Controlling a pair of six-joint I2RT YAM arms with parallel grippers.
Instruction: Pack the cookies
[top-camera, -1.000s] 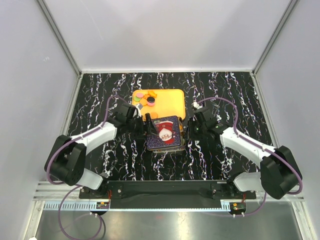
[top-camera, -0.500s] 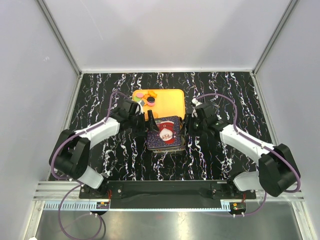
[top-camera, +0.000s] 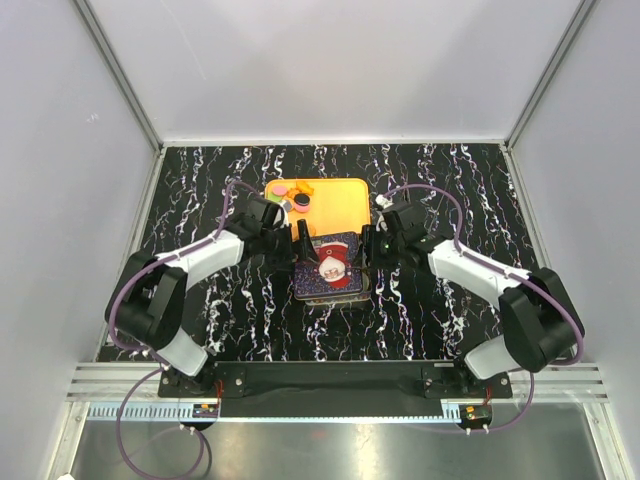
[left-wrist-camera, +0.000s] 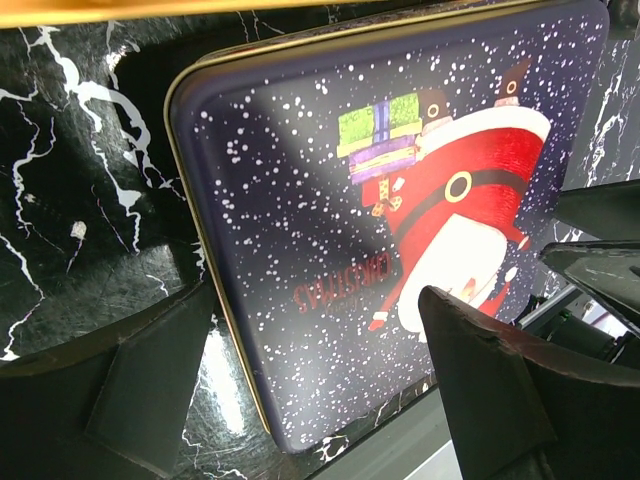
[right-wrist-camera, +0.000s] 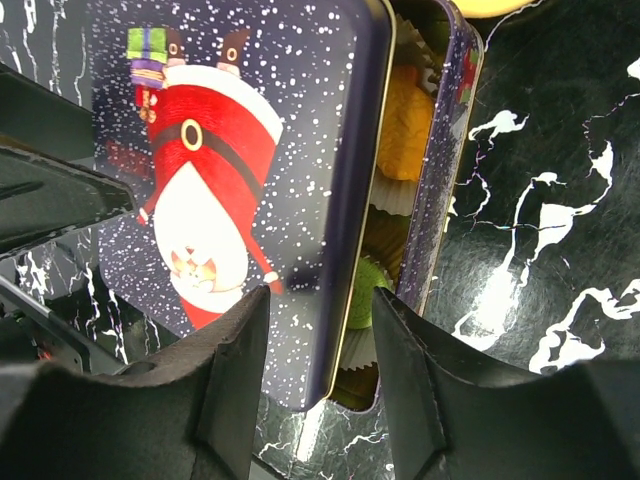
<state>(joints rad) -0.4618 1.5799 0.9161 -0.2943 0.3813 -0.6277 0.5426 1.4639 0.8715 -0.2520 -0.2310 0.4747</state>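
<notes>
Two end effectors flank a dark blue tin (right-wrist-camera: 447, 150) that sits at the middle of the black marbled tabletop (top-camera: 200, 180), just in front of an orange tray (top-camera: 340, 200). The tin's lid (left-wrist-camera: 330, 200), printed with a Santa figure and snow, lies flat on top but is shifted sideways, leaving a strip open along the right-hand side. In that gap, cookies (right-wrist-camera: 405, 135) show inside the tin, an orange one and a green one, each seated in a white paper cup (right-wrist-camera: 388, 197). A few more cookies (top-camera: 300, 201), black, orange, green and pink, lie together at the rear left corner of the tray. The left end effector (left-wrist-camera: 318, 300) stands wide: one finger is over the tabletop just beside the lid's left edge, the other hangs over the Santa print, and neither visibly grips anything. The right end effector (right-wrist-camera: 321, 292) is parted to a middling width, with the lid's right edge passing between its two fingers and a visible gap on either side.
</notes>
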